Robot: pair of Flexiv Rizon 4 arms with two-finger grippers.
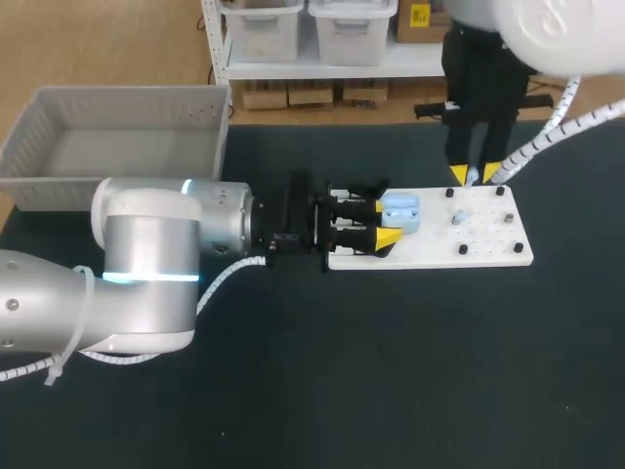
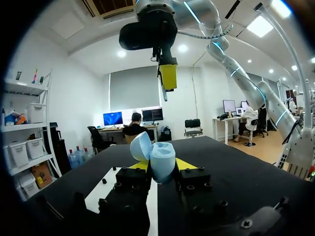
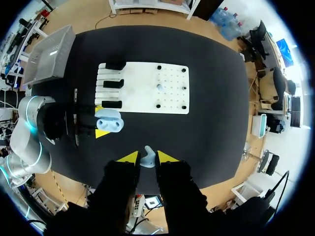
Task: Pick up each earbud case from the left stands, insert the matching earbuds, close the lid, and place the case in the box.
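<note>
The left arm (image 1: 146, 254) stretches low across the table, and the left gripper (image 1: 386, 223) is clamped on the light blue earbud case (image 1: 401, 213), one yellow finger on each side. It holds the case over the left end of the white board (image 1: 488, 249), just beside the black stands (image 3: 113, 83). The lid is swung open and the hollow faces up. The right gripper (image 3: 146, 157) hangs well above the table with its jaws narrow, pinching a small pale earbud (image 3: 147, 158) between the yellow tips. From its own wrist view the case sits ahead of it and off to one side, not directly under it. A second earbud (image 1: 459, 215) stands on the board among the pegs. The step in hand looks like inserting the first earbud. The next move calls for bringing the right gripper over the open case, lining the earbud up with its socket and lowering it straight in while the left gripper keeps the case steady. The grey box (image 1: 117, 127) waits beyond the left arm, with the lid not yet closed.
</note>
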